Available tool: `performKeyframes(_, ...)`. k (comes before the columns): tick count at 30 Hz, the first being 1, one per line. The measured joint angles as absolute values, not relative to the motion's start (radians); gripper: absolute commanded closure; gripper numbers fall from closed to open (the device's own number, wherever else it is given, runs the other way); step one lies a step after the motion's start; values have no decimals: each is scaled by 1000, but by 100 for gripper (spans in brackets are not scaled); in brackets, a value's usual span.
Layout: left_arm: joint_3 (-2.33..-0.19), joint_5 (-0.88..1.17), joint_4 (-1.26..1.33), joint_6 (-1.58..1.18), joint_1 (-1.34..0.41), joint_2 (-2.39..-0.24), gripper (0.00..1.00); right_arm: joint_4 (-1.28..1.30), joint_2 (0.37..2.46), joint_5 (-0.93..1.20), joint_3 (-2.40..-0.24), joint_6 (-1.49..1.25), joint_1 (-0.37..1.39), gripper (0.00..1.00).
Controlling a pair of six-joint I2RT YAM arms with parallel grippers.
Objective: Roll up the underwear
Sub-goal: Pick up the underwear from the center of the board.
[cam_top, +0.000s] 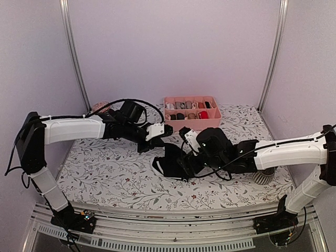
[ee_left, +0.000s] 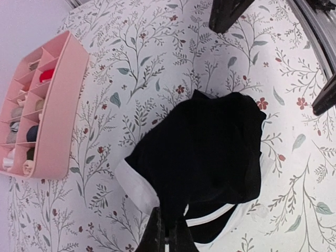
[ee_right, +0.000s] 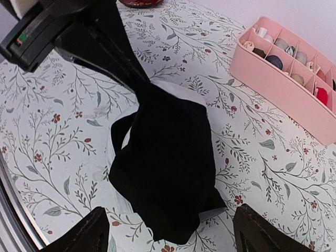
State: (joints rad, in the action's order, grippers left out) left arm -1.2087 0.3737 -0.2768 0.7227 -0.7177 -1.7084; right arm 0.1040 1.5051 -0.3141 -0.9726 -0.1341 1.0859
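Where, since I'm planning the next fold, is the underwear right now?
In the top view the underwear lies mid-table, nearer than the pink tray, with one edge pinched by the left hand.

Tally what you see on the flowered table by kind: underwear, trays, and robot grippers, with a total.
Black underwear: 1
Pink divided tray: 1
Grippers: 2, the left gripper and the right gripper
Total: 4
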Motion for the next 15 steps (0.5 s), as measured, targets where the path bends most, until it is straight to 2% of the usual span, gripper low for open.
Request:
performKeyframes(5,-1164,326,-308,676,-743,-1700,100,63,1554,-495,-923,-158,1219,10)
performKeyframes(8,-1161,314,-319,643,-745,-1700,100,40,1656,-658,-944,-202,1310,5)
performKeyframes(11,-1161,313,-320,622,-746,-1700,100,72,1804,-792,-1032,-290,1362,0)
performKeyframes(15,-1173,321,-349,614,-755,-1699,100,179,1990,-926,-1222,-445,1381,1)
